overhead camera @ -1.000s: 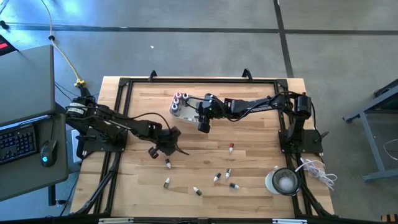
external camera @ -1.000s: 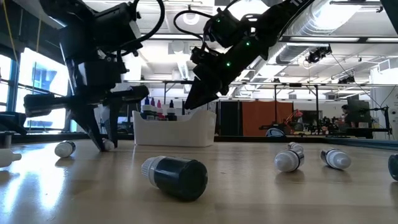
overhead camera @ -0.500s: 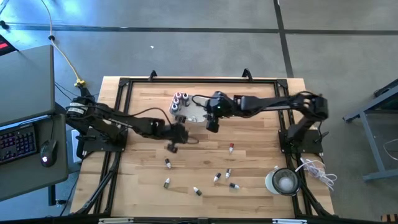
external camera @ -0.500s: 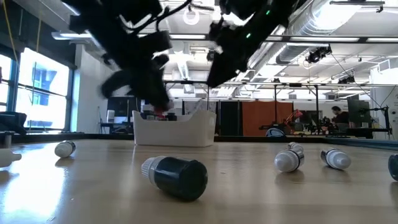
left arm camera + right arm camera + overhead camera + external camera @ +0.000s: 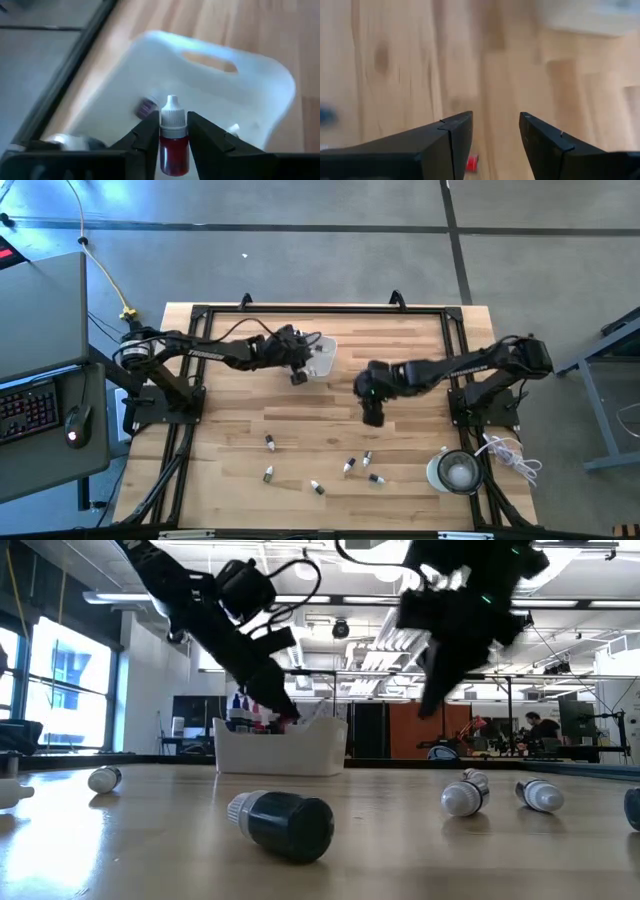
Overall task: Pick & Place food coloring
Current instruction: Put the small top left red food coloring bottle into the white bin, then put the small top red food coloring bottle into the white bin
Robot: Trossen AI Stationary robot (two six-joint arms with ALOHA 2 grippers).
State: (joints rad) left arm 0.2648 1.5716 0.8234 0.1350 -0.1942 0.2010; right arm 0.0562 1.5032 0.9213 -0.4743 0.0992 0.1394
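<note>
My left gripper [image 5: 298,376] hangs over the white tray [image 5: 318,357] near the table's far edge, shut on a red-bodied food coloring bottle [image 5: 173,142] with a white cap. Other bottles stand in the tray [image 5: 250,717]. My right gripper [image 5: 372,413] is open above the table's middle and touches nothing. A bit of red [image 5: 471,162] shows on the wood below its fingers. Several loose bottles lie on their sides toward the near edge [image 5: 268,442] [image 5: 349,466] [image 5: 316,487]. One dark bottle [image 5: 282,823] lies close to the low camera. My left gripper pinches the red bottle between its two fingers [image 5: 145,137] at the shoulder and upper body [image 5: 172,146]. The white cap [image 5: 172,111] sticks out past the fingertips. The fingers slant down from the table's left. The bottle is lifted clear above the tray.
A round clear container [image 5: 456,471] stands at the near right corner. Black frame rails [image 5: 320,310] run along the table's edges. Bare wood lies between the tray and the scattered bottles. Beyond the table's left edge is a desk with a keyboard [image 5: 30,405].
My left gripper rose from the near-left part of the table and swung toward the far edge until it was over the tray, and it now carries the red bottle. My right gripper left the tray and moved toward the near right, over the table's middle.
</note>
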